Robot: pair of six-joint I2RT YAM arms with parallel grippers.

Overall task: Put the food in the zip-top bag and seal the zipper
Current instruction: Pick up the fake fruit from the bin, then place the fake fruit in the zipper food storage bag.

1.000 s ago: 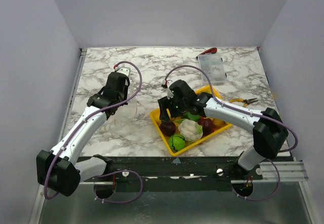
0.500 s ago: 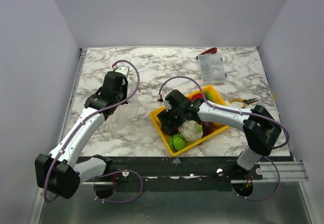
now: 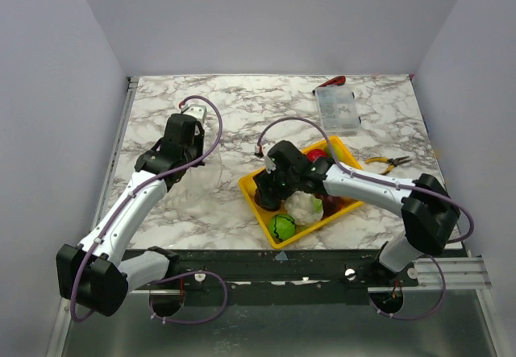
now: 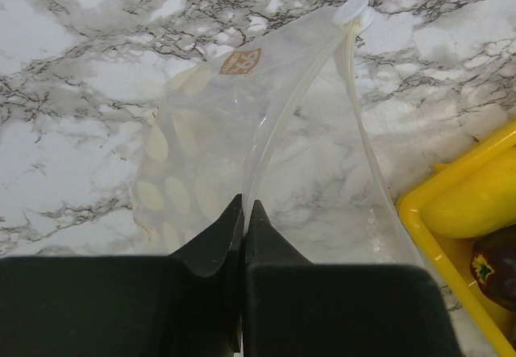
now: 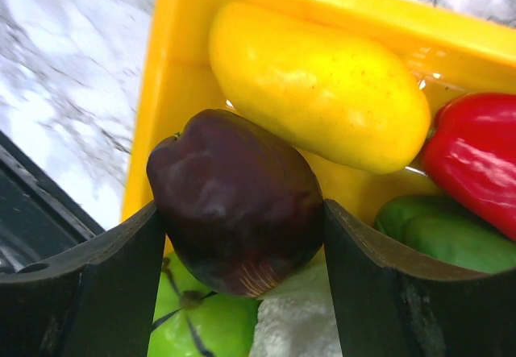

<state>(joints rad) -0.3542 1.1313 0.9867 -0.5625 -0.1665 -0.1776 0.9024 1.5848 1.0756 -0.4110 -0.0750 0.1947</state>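
Note:
In the left wrist view my left gripper (image 4: 244, 210) is shut on the mouth edge of the zip-top bag (image 4: 189, 151), a clear pouch with pale dots held up above the marble. Its zipper (image 4: 294, 103) runs from my jaws up to a white end tab. Inside the yellow tray (image 3: 250, 189), my right gripper (image 5: 244, 236) is shut on a dark purple piece (image 5: 234, 184), both fingers touching its sides. Around it lie more food: a yellow piece (image 5: 322, 83), a red pepper (image 5: 476, 155), green pieces (image 5: 201, 329) and a white cauliflower (image 3: 305, 206).
A rigid clear compartment box (image 3: 338, 109) stands at the back right, with a red-handled tool (image 3: 334, 80) behind it. Yellow-handled pliers (image 3: 389, 162) lie right of the tray. The tray sits close to the table's front edge.
My right gripper dropped into the tray's near-left corner, widened, then closed around the dark purple piece. The left arm has barely moved and kept its hold on the bag.

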